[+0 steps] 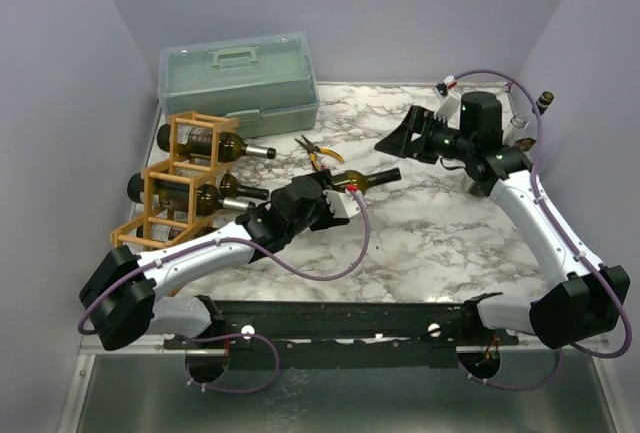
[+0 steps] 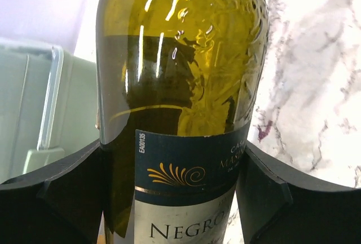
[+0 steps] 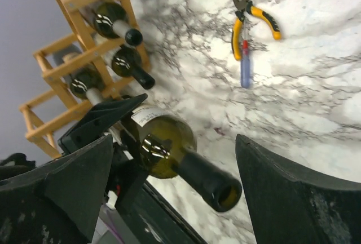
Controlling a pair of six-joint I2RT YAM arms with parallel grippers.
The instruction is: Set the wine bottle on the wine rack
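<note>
The wine bottle, green glass with a dark blue and white label, lies level above the marble table, neck pointing right. My left gripper is shut on its body; in the left wrist view both black fingers press the bottle at the label. My right gripper hangs open just beyond the neck, touching nothing. In the right wrist view the bottle's mouth sits between the wide-apart fingers. The wine rack, an orange-tan stick lattice, stands at the left with several bottles in its cells.
A pale green toolbox stands behind the rack at the back. Yellow-handled pliers lie on the marble just beyond the held bottle, and also show in the right wrist view as pliers. Purple walls close in both sides.
</note>
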